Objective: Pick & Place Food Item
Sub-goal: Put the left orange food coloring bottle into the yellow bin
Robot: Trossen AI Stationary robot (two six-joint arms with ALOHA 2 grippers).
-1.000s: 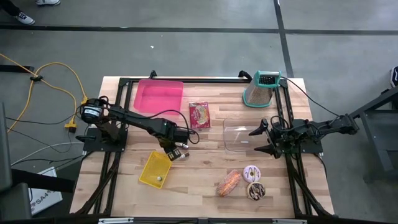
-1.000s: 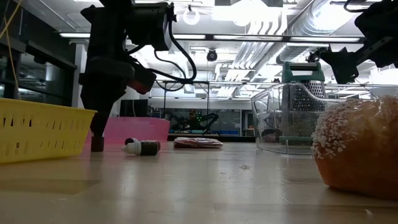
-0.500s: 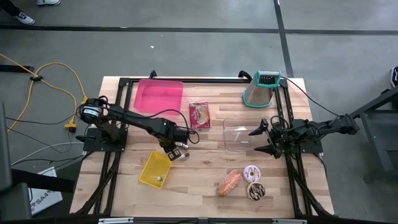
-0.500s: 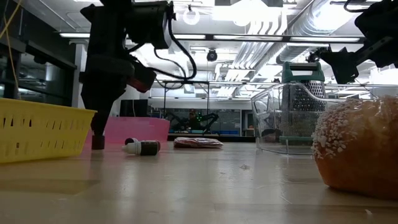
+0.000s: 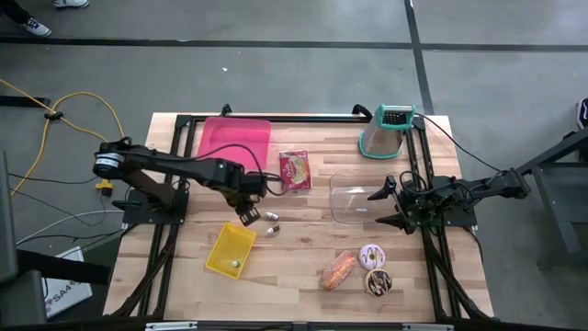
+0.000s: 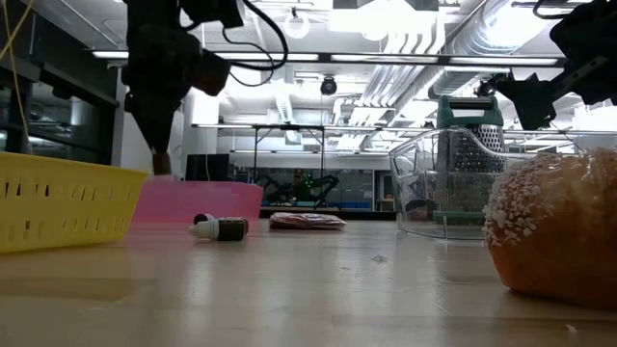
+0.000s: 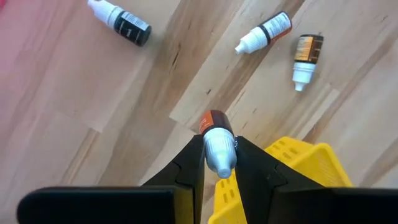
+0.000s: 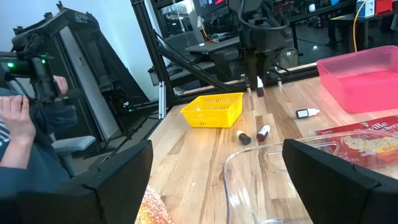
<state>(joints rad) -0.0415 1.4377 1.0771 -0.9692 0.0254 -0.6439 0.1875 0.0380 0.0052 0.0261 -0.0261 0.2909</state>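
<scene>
While the right arm waits on its side of the wooden table (image 5: 303, 248), the left claw (image 5: 246, 212) hangs raised off the surface, pointing steeply down, and its fingers (image 7: 189, 167) are clamped on a small brown bottle with a white cap (image 7: 216, 144). In the left wrist view the bottle stands pinched between the two dark fingers, cap toward the camera. Directly under and just beside that claw sits the yellow slotted plastic basket (image 5: 229, 250), with a small pale object lying inside it that I cannot make out. Behind the claw, toward the far edge, is the shallow pink plastic tray (image 5: 235, 141). Just to the right of the claw more small dropper bottles lie on their sides on the bare wood: a dark one with a white tip (image 7: 119, 22), an orange-banded one (image 7: 263, 32) and a brown one (image 7: 304, 53). Further right, near the tray, lies a flat red snack packet (image 5: 295, 169).

The right claw (image 5: 384, 205) is held level with its fingers spread wide, gripping nothing. Right in front of it is a clear plastic container (image 5: 355, 203). Behind it stands a teal-handled metal grater (image 5: 385, 133). Nearer the front edge lie an orange sugared pastry (image 5: 338, 269) and two iced doughnuts (image 5: 374, 268).

In the right wrist view, a seated person's hand (image 8: 17, 122) shows beyond the table.
</scene>
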